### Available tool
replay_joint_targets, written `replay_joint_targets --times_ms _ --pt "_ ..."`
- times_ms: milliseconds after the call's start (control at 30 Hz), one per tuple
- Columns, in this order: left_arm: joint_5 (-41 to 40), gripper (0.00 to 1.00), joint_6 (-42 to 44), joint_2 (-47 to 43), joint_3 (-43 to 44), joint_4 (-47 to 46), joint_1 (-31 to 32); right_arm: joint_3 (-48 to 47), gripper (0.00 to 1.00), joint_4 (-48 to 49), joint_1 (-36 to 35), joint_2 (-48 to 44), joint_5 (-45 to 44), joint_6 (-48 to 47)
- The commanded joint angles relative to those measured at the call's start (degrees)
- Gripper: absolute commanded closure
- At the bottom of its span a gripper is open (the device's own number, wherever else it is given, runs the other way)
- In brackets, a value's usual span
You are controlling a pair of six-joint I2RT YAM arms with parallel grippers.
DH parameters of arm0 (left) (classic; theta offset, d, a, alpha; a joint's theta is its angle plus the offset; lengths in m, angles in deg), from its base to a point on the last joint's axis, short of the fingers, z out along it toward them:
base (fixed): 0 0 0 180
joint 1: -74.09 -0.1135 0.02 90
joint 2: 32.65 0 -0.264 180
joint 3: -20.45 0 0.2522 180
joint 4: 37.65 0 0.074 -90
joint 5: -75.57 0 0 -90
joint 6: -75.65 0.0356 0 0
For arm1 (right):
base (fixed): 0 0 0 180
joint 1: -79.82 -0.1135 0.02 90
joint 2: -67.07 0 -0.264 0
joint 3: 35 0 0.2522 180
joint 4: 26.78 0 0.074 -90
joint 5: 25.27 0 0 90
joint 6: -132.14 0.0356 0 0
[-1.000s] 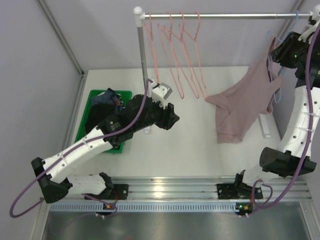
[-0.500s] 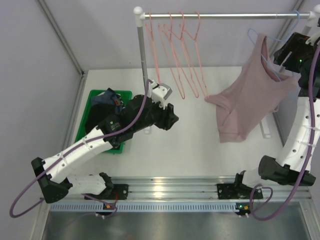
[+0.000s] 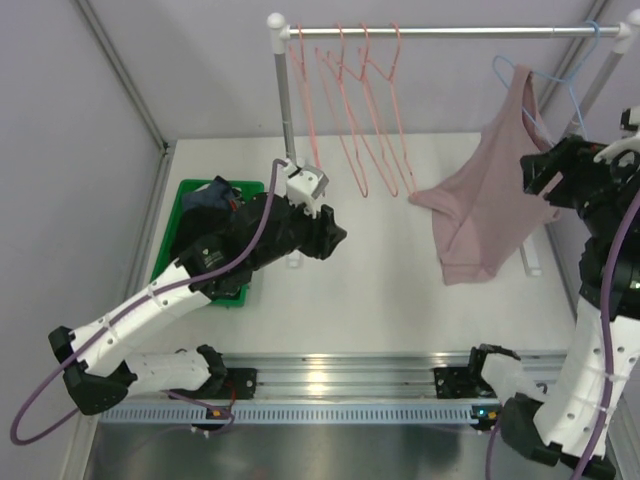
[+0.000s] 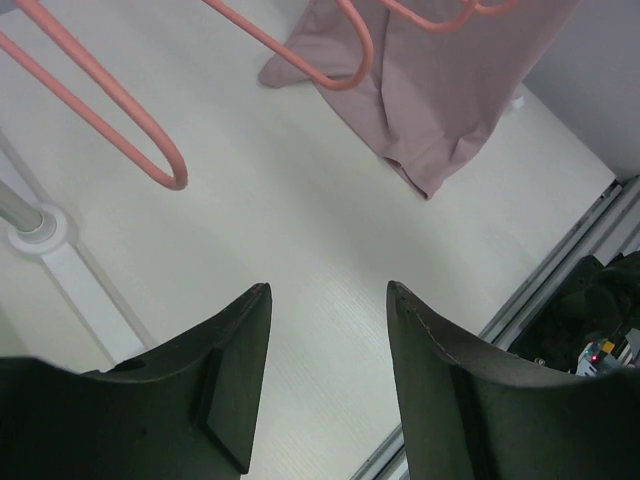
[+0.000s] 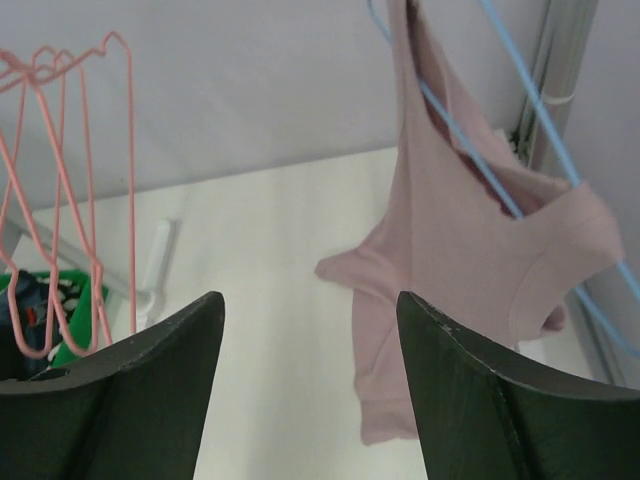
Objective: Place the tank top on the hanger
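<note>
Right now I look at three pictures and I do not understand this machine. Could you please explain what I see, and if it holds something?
These are two robot arms fixed at the near edge of a white table. One picture looks down from above. The other two come from cameras on each wrist, so the dark shapes at the bottom are the gripper's own fingers. The left gripper and the right gripper are both open and hold nothing. A pink tank top hangs from a light-blue hanger on the rail, with its lower part lying on the table. Pink hangers hang further along, and a green bin of dark clothes stands at the left.
</note>
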Motion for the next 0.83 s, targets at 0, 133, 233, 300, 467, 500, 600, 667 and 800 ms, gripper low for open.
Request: replay_joint_targets --times_ms 0,133,233,300,467,500,600,667,800 --pt "-1.93 0.45 -1.32 -3.39 -1.38 -0.33 -0.34 10.34 0.3 3.46 -1.44 -6.63 5.1 2.52" --pt "-3.25 0.45 -2.11 -5.59 -5.41 -1.21 -0.34 22.41 0.3 4.96 -2.93 -15.51 9.49 6.47" --pt "-5.09 0.45 -3.25 -7.7 -8.31 -1.82 -0.34 29.45 0.3 3.74 -5.29 -21.49 10.38 7.62" --pt "-6.76 0.45 -3.87 -9.63 -9.99 -2.53 -0.34 34.09 0.3 2.86 -7.06 -24.83 8.38 7.54" --pt "-10.54 0.46 -7.03 -14.19 -15.52 -2.62 -0.34 43.6 0.3 1.71 -10.67 -30.37 5.2 6.92" --pt "-11.42 0.45 -7.56 -15.08 -16.49 -2.44 -0.34 46.05 0.3 1.8 -10.84 -30.73 5.2 6.83" --pt "-14.14 0.45 -9.41 -18.25 -20.09 -2.35 -0.34 49.32 0.3 2.33 -11.72 -31.52 4.24 6.48" --pt "-15.2 0.45 -10.55 -19.91 -22.12 -2.18 -0.34 50.11 0.3 2.24 -12.34 -31.09 3.18 5.52" --pt "-16.34 0.45 -11.69 -20.71 -23.71 -2.0 -0.34 50.21 0.26 3.03 -13.57 -30.29 0.72 5.69"
